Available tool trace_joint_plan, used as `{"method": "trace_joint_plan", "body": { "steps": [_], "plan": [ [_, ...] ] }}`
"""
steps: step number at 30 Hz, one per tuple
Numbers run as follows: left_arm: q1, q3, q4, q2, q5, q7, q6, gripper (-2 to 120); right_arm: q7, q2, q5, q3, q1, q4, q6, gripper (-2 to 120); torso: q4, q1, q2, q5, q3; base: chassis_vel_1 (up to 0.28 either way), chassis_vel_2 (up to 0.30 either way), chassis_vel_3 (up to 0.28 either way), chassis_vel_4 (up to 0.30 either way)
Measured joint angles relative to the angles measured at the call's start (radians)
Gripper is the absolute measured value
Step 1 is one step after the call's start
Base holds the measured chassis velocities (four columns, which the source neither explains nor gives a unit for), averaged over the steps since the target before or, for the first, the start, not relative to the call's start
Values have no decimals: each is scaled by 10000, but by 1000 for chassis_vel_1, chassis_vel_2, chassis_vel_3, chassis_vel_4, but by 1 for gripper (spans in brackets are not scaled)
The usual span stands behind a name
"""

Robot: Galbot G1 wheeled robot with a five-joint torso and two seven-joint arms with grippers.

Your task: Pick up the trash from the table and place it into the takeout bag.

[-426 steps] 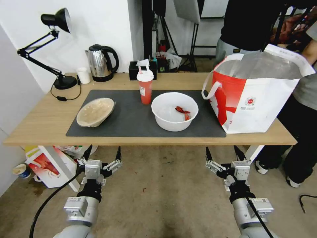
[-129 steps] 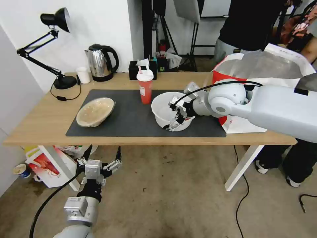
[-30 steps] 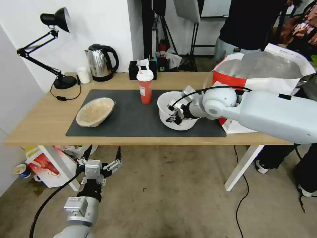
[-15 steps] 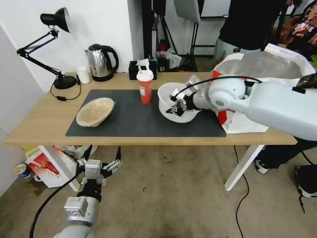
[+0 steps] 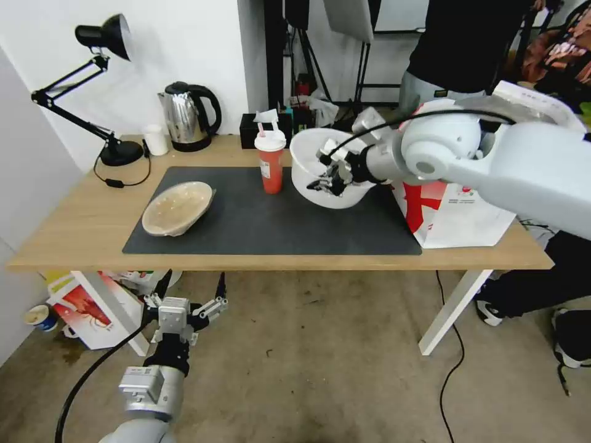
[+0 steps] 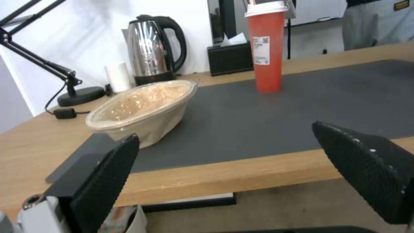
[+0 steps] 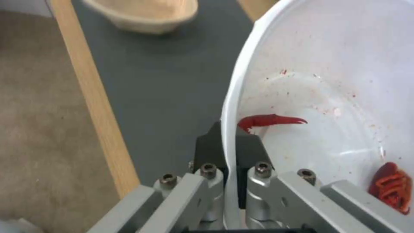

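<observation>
Right end effector [image 7: 228, 142] clamped on rim of white bowl [image 5: 308, 161], bowl tilted, raised clear of worktop [image 5: 86, 215]; left end effector [image 5: 189, 294] wide, in front of worktop edge

Bright, even indoor light leaves only soft shadows on the desk [image 5: 80, 227]. The head view bows straight lines near its edges. Both wrist views blur softly; the white bowl [image 7: 328, 81] glares pale.
</observation>
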Motion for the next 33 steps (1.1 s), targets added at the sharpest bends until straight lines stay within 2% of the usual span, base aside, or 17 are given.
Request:
{"method": "trace_joint_plan", "body": {
  "steps": [11, 33],
  "plan": [
    [0, 0, 0, 0, 0, 0, 0, 100, -123, -86, 289, -188, 1069, -39, 4, 0, -1, 0, 0, 0, 0, 0, 0, 0, 0],
    [0, 0, 0, 0, 0, 0, 0, 100, -543, 119, 515, 205, 2460, -1696, 8, 0, -1, 0, 0, 0, 0, 0, 0, 0, 0]
  ]
}}
